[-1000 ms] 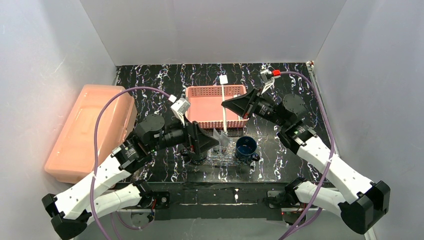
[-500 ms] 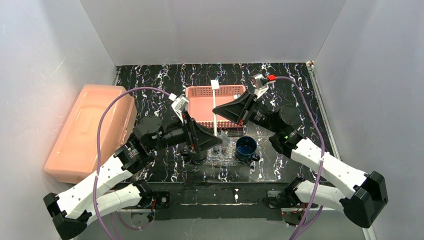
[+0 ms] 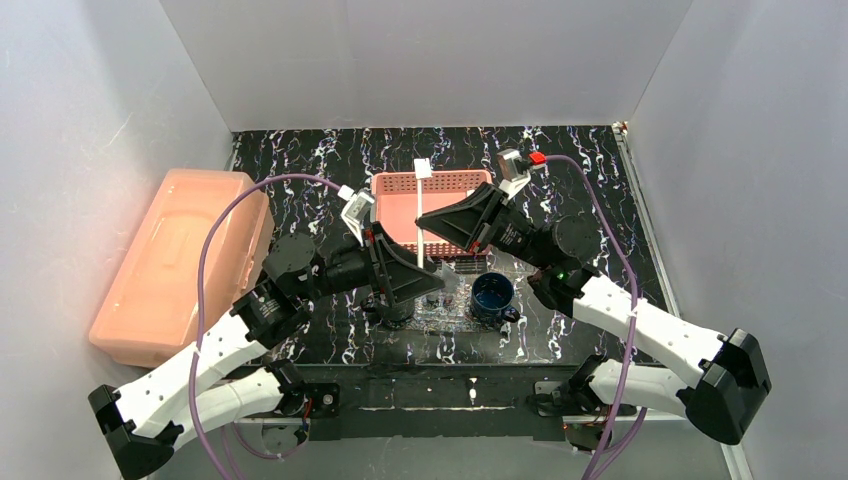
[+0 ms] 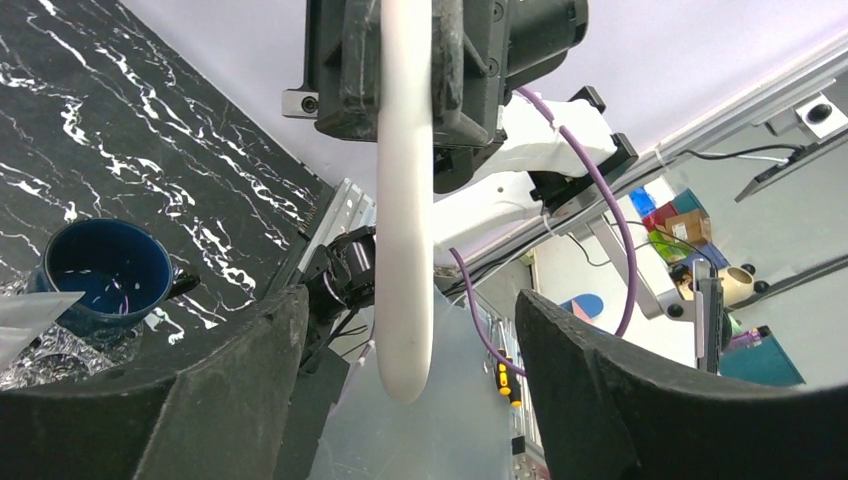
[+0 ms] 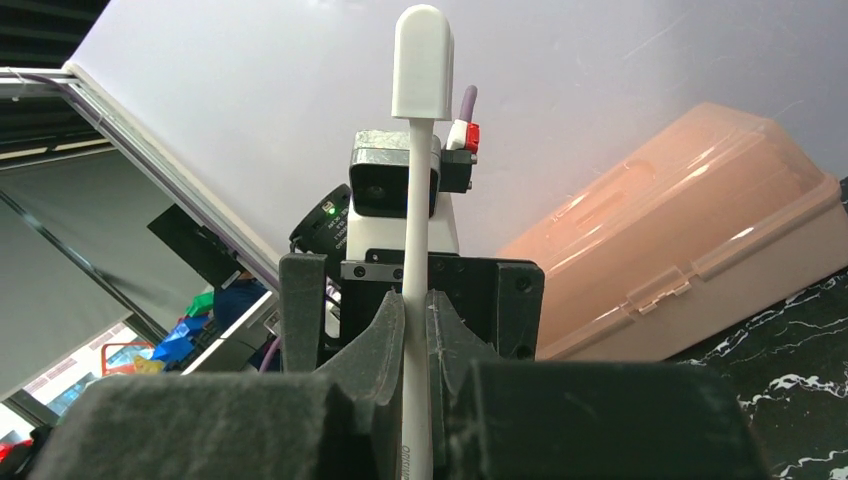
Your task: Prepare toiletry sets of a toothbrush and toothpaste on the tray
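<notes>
- The right arm has swung left, carrying the toothbrush point(image 3: 420, 215) across the pink basket point(image 3: 395, 215).
- The right claw point(image 5: 415, 325) is clamped tight on the toothbrush's handle, holding it in the air.
- In the top view its long axis runs near to far: capped head toward the back wall, handle end toward the tray point(image 3: 452, 320).
- The left claw point(image 4: 410, 300) stands wide, its fingers either side of the handle end, not touching it.

No wording is legible anywhere; the toothbrush point(image 5: 416, 330) handle carries faint small print at its lower end, too blurred to read.
</notes>
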